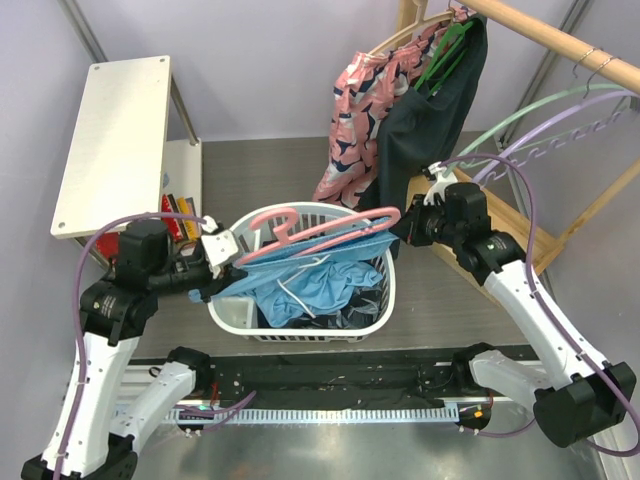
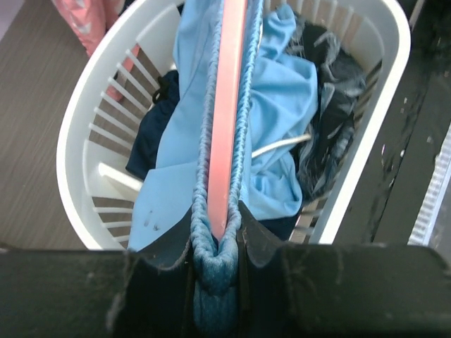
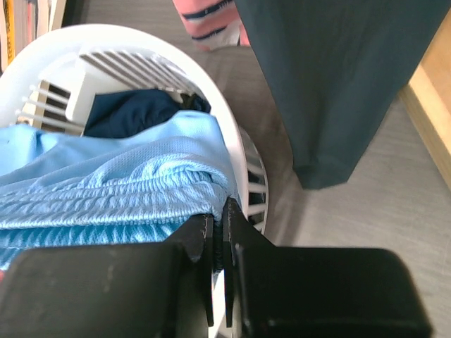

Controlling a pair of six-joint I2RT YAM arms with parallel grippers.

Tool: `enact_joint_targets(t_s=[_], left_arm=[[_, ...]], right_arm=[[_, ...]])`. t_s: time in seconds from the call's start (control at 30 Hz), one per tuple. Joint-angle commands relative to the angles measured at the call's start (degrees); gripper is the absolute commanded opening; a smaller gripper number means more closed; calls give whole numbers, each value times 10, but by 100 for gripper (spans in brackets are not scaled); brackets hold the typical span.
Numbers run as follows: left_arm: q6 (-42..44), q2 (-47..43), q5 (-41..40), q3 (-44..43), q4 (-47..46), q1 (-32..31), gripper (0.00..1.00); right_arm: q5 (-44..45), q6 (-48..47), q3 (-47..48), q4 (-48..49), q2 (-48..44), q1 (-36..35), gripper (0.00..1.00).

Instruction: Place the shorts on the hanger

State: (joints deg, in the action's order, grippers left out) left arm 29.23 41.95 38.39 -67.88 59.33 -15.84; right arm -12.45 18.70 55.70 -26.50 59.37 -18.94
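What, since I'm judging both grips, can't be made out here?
- Left wrist: the end of the pink plastic hanger inside the left gripper, wrapped by the light sky-blue fabric shorts.
- Right wrist: what the right gripper pinches besides fabric; the waistband covers it.
- Top: the floor of the white slatted basket, under clothes.

The right end effector (image 3: 218,224), its black fingers pressed together, pinches the gathered waistband of the light sky-blue fabric shorts (image 3: 106,190). The shorts stretch away to the left over the white slatted plastic laundry basket (image 3: 91,35). A dark navy garment (image 3: 134,113) lies inside the basket. On the far right, a dark hanging garment (image 3: 338,77) drapes above the grey counter (image 3: 352,218), beside a pink patterned garment (image 3: 208,17).
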Motion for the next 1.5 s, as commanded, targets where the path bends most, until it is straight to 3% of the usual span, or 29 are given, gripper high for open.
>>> enact_joint_targets(t_s=[0.0,0.23,0.47,0.67,0.8,1.03,1.13,1.17,1.27,1.4,1.47], left_arm=[[178,-7,-45,-45,144,11,0],[238,73,-118,-73,203,10,0],[217,158,-150,-117,195,-3,0],[214,171,-206,-113,189,-63,0],[179,191,-270,-102,182,-141,0],[107,199,-254,-96,135,-155,0],[91,178,-235,-86,119,-155,0],[89,169,-234,-78,106,-155,0],[86,145,-235,-71,105,-155,0],[81,125,-228,-62,105,-155,0],[74,114,-222,-57,94,-154,0]], right_arm=[[97,-62,27,-96,-19,65,1],[55,-74,64,-128,-54,65,1],[16,-69,99,-166,-64,41,1],[42,-61,85,-153,-66,13,1],[46,-55,77,-122,-51,-15,1],[74,-35,64,-67,-30,-95,2],[59,-32,61,-57,-23,-114,16],[44,-33,61,-54,-24,-116,30],[9,-48,67,-38,-30,-123,53],[-91,-55,80,-13,-33,-130,75],[-122,-66,87,-7,-30,-142,79]])
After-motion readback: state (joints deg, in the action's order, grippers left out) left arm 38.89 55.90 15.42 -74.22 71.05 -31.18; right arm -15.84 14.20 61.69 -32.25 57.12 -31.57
